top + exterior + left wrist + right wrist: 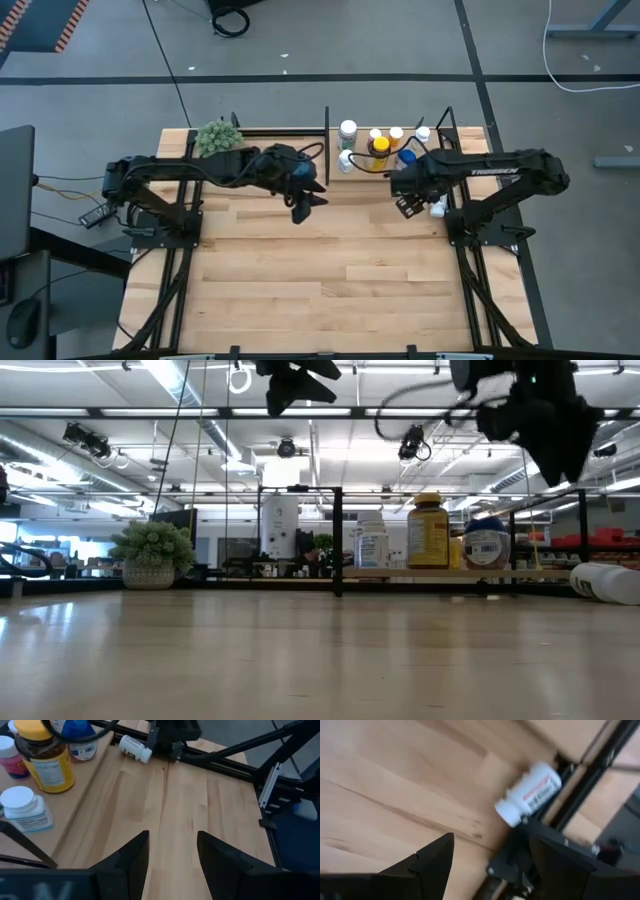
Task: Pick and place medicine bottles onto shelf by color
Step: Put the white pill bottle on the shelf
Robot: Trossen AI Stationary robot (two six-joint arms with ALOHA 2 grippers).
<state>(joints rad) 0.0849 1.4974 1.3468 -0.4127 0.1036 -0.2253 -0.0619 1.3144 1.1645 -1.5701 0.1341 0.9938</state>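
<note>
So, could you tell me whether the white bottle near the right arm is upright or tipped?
Tipped. The white bottle lies on its side on the table, cap pointing sideways, off the shelf.

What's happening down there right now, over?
Left gripper open, empty, above bare table. Right gripper open, empty, hovering over a white bottle lying on its side off the shelf. Other bottles already shelved. Nothing blocking.

We note a green fuzzy plant ball (217,137) (in a pot) on the plank tabletop (330,270) — far-left corner.
</note>
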